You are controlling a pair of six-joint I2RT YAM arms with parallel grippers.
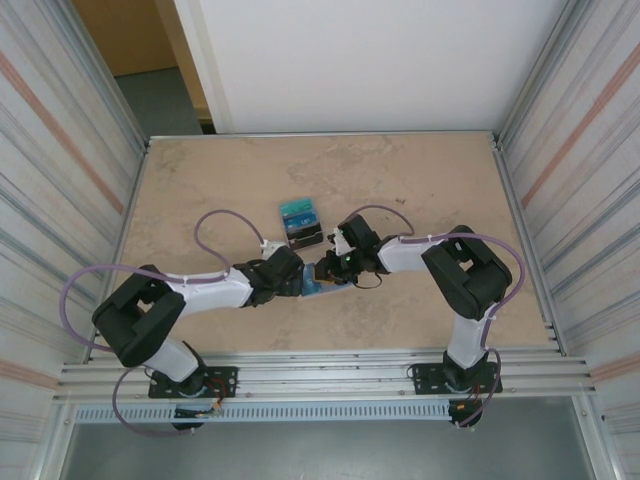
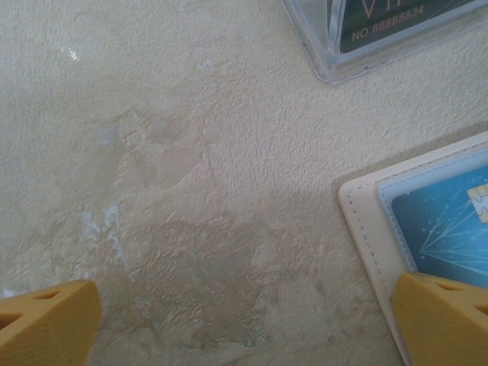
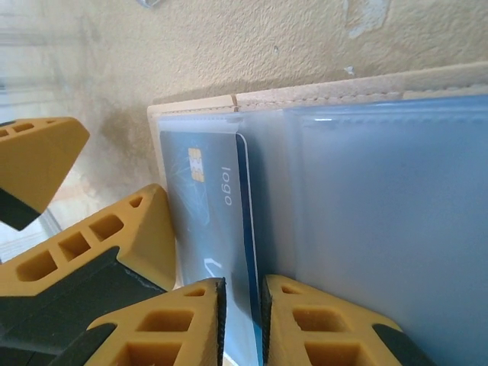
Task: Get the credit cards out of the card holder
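The card holder [image 2: 366, 229] lies open toward the worktop's [image 1: 430, 180] near edge, 1 blue credit card [image 3: 202, 229] in its clear pocket, beside a clear box [image 2: 324, 65] of cards [image 2: 389, 19]. The right gripper [image 3: 242, 293] pinches that card's edge, nearly closed; the left gripper [image 2: 244, 305] gapes wide, empty.

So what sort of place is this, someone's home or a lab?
Probably a robotics lab test cell: a left arm and right arm bolted to a metal rail, with ribbed metal panels walling in the table on both sides.
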